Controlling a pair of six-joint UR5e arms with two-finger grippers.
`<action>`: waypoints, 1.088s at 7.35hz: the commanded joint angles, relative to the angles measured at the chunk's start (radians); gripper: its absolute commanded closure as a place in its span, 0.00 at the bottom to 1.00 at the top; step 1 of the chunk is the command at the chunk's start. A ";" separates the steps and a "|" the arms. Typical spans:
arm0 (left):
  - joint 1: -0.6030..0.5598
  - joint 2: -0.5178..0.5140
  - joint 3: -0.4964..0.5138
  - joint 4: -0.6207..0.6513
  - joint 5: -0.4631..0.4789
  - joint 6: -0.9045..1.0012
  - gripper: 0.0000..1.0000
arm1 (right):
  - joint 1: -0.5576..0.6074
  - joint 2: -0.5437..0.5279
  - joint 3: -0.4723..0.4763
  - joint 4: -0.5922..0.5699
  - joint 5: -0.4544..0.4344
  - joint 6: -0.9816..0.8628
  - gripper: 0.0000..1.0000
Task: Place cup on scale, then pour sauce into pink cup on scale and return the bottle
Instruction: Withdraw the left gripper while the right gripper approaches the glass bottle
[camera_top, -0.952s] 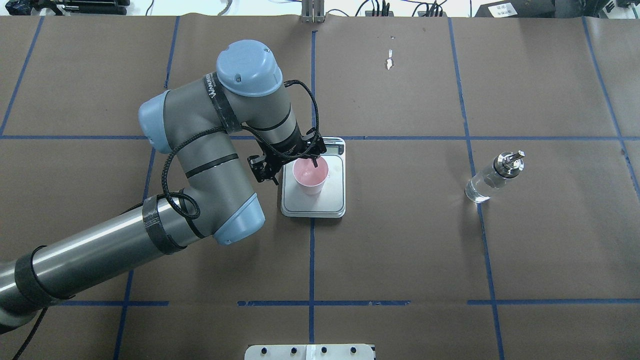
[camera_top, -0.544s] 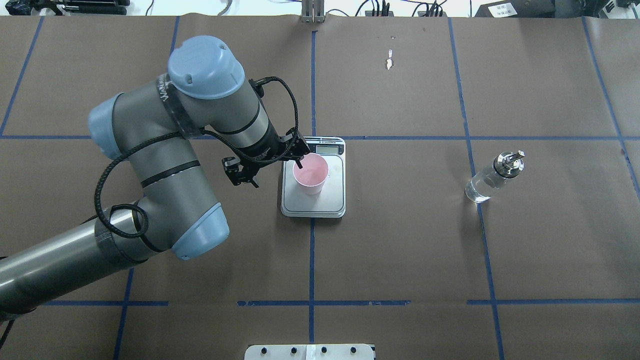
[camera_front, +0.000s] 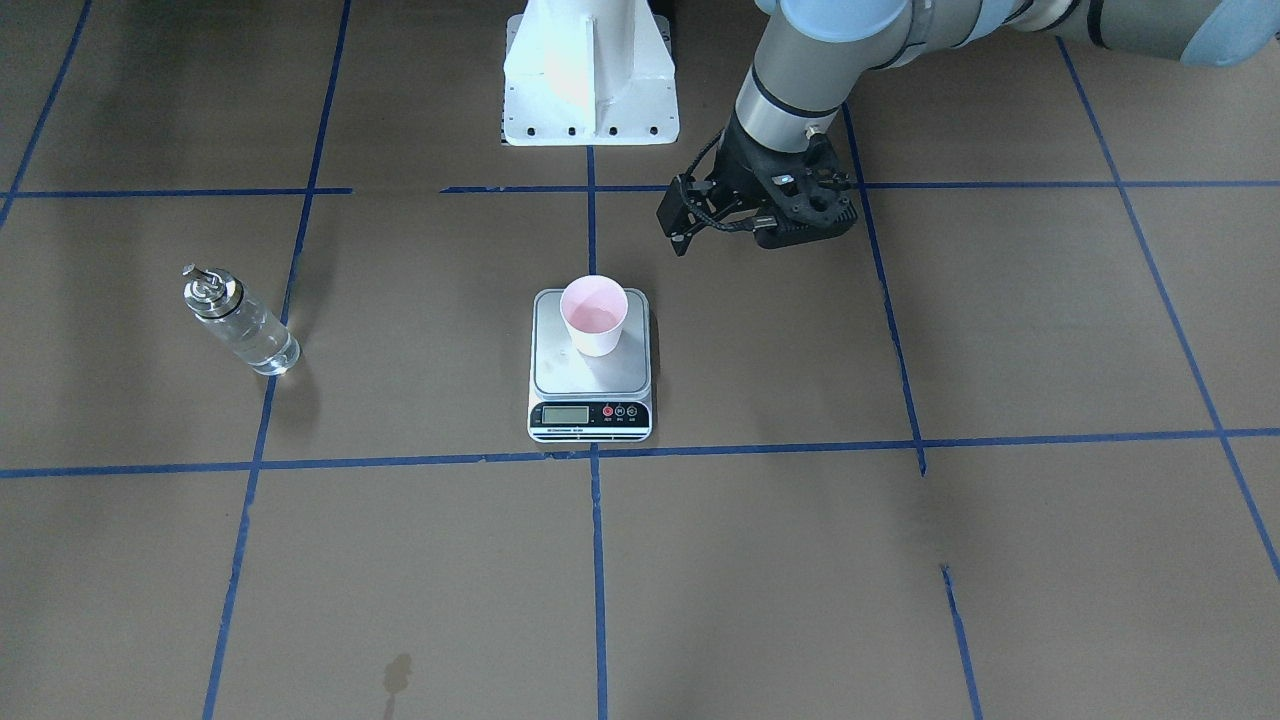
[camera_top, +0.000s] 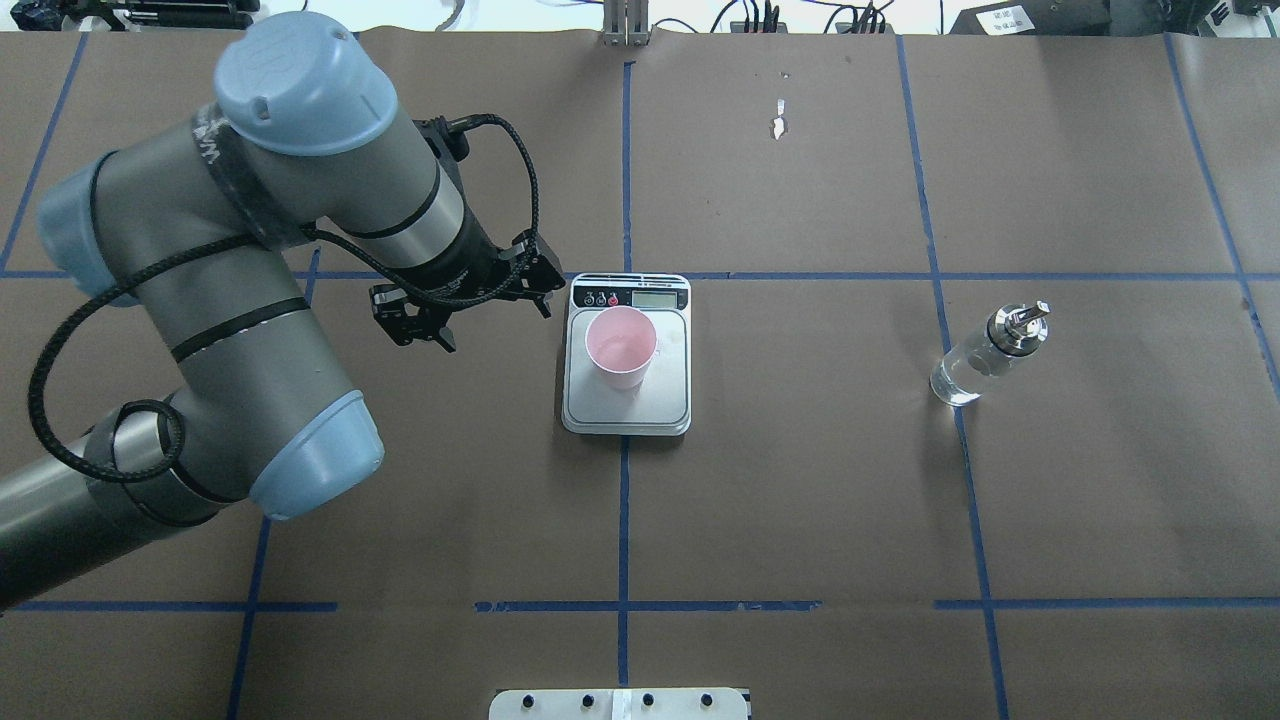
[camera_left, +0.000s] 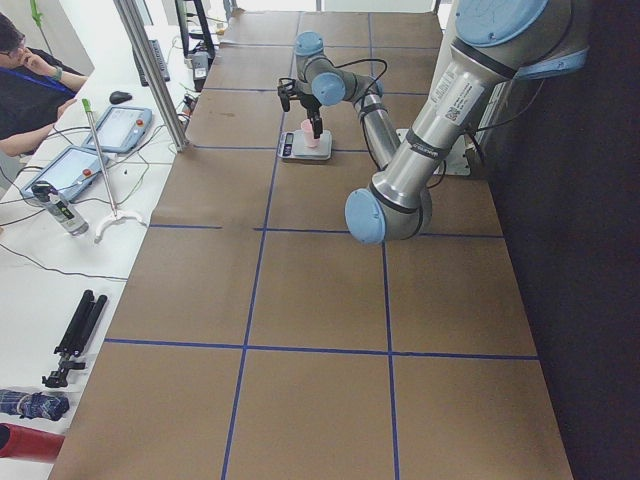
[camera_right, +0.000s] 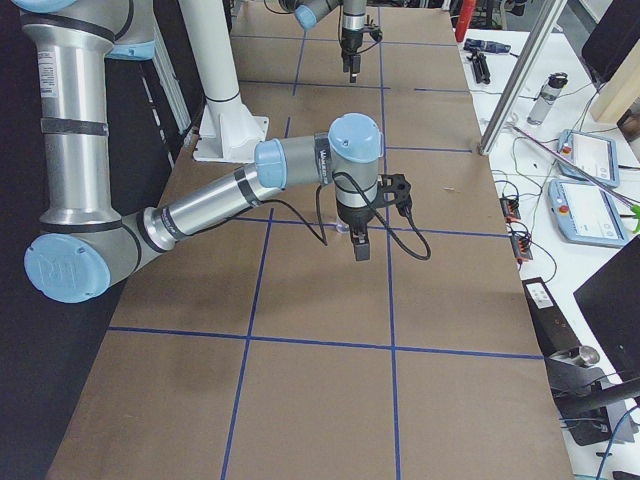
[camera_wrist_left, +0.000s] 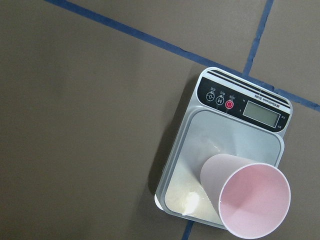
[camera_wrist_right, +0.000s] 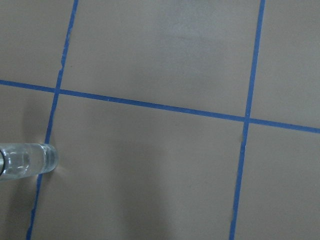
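On the scale platform the cup stands upright, nothing touching it. L claw hangs wide open and empty, just beside the scale's left edge. Bottle stands well apart on the right w/ clear liquid inside. R claw shows only in the side view, and it's open. I'd get the L arm fully clear first. Then bring R in level, grab the glass below the metal cap, and keep it upright till over the cup.
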 joint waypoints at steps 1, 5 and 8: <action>-0.032 0.077 -0.065 0.004 0.001 0.075 0.00 | -0.144 -0.041 0.082 0.103 -0.036 0.305 0.00; -0.041 0.083 -0.070 0.002 0.007 0.109 0.00 | -0.613 -0.146 0.326 0.345 -0.336 0.986 0.00; -0.042 0.120 -0.084 -0.007 0.009 0.112 0.00 | -1.029 -0.144 0.348 0.426 -0.837 1.278 0.00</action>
